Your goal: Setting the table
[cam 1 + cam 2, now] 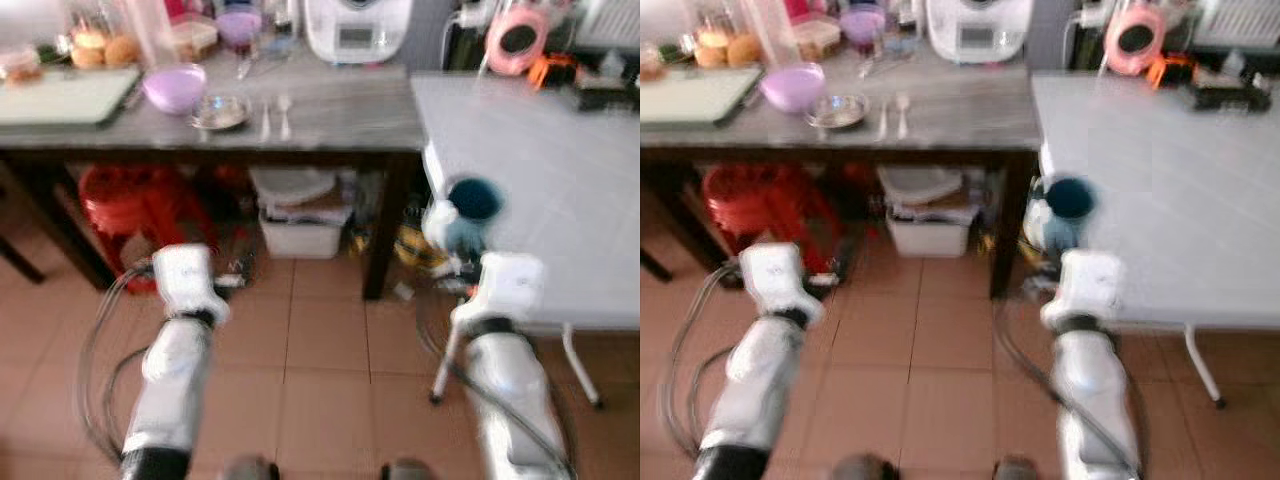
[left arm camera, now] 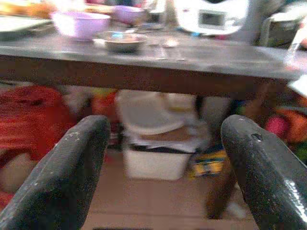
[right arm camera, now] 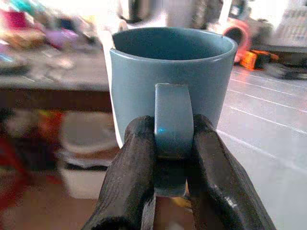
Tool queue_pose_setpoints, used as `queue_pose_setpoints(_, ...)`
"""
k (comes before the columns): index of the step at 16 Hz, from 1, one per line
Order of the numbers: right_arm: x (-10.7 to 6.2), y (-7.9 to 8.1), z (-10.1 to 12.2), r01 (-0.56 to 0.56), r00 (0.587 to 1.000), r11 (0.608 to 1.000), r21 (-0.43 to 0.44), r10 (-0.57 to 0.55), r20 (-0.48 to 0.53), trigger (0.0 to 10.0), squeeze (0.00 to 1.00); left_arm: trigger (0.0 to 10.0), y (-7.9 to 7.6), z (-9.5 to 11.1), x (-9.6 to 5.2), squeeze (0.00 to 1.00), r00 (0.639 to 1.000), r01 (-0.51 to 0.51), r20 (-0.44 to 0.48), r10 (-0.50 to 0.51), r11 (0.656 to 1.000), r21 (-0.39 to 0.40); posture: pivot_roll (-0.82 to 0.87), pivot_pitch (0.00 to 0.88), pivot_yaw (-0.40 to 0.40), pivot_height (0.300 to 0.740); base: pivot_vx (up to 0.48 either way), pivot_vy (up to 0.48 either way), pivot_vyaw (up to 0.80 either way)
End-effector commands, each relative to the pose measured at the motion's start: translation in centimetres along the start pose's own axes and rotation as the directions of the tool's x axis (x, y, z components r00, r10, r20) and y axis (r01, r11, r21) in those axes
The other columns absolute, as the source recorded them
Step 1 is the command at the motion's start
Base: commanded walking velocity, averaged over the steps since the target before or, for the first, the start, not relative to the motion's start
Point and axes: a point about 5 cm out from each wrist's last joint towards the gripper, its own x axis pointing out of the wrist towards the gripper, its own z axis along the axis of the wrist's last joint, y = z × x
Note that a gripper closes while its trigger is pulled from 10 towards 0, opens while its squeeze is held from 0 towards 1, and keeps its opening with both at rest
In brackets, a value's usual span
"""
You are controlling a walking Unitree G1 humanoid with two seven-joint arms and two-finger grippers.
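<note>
Gripping teal mug [image 3: 172, 86], right pincer [image 3: 171, 163], grey table [image 1: 560, 190] beside

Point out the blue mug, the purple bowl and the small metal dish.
blue mug [image 3: 144, 81], right wrist view, on its outer wall
purple bowl [image 1: 173, 88], left eye view, on its inside
small metal dish [image 1: 221, 111], left eye view, on its centre

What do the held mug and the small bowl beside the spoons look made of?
The mug, clamped by its handle in the right gripper, looks like glazed ceramic: thick rim, even blue-grey sheen. The small bowl looks like metal, grey and reflective, though blur leaves it uncertain.
</note>
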Motion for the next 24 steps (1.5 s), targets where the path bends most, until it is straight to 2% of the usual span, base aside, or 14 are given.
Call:
queue_pose_setpoints(1,-0.3,-1.2,0.3,0.037,0.999,0.999,-0.008,-0.037,0.013,10.0,0.00,10.0,-0.4,0.4,-0.2,0.00,1.000,0.008,0.016,-0.008,1.000,0.002,-0.03,0.000,0.050,0.740,0.000,0.000,0.00)
queue_pose_setpoints(3,-1.0,-0.8,0.0,-0.015,1.000,0.999,-0.032,0.015,-0.006,10.0,0.00,10.0,-0.2,0.3,-0.7,0.00,1.000,-0.006,0.008,0.006,1.000,0.022,-0.03,0.000,0.046,0.740,0.000,0.000,0.00)
queue_pose_setpoints(6,-0.9,-0.5,0.5,-0.059,0.998,0.996,-0.064,0.060,0.014,10.0,0.00,10.0,-0.6,0.5,-0.7,0.00,0.998,0.052,0.029,-0.052,0.999,0.002,-0.04,0.000,0.042,0.740,0.000,0.000,0.00)
queue_pose_setpoints(9,-0.7,-1.0,0.6,-0.043,0.999,0.996,-0.073,0.044,0.010,10.0,0.00,10.0,-1.1,0.5,-0.8,0.00,0.998,0.062,0.030,-0.061,0.998,-0.016,-0.04,0.000,0.038,0.740,0.459,0.000,0.52)
queue_pose_setpoints(11,-0.5,-0.6,0.5,-0.051,0.999,0.997,-0.062,0.051,0.004,10.0,0.00,10.0,-1.5,0.6,-0.6,0.00,0.997,0.075,0.036,-0.074,0.997,-0.017,-0.04,0.000,0.039,0.740,0.469,0.000,0.58)
queue_pose_setpoints(21,0.3,-0.5,0.8,-0.076,0.997,0.994,-0.081,0.077,0.014,10.0,0.00,10.0,-2.1,0.8,-0.1,0.00,0.995,0.089,0.044,-0.088,0.996,-0.023,-0.05,0.000,0.037,0.740,0.468,0.000,0.00)
queue_pose_setpoints(24,0.6,-0.3,0.8,-0.078,0.997,0.994,-0.083,0.079,0.017,10.0,0.00,10.0,-2.3,0.9,0.1,0.00,0.994,0.098,0.050,-0.097,0.995,-0.020,-0.05,0.000,0.039,0.740,0.467,0.000,0.59)
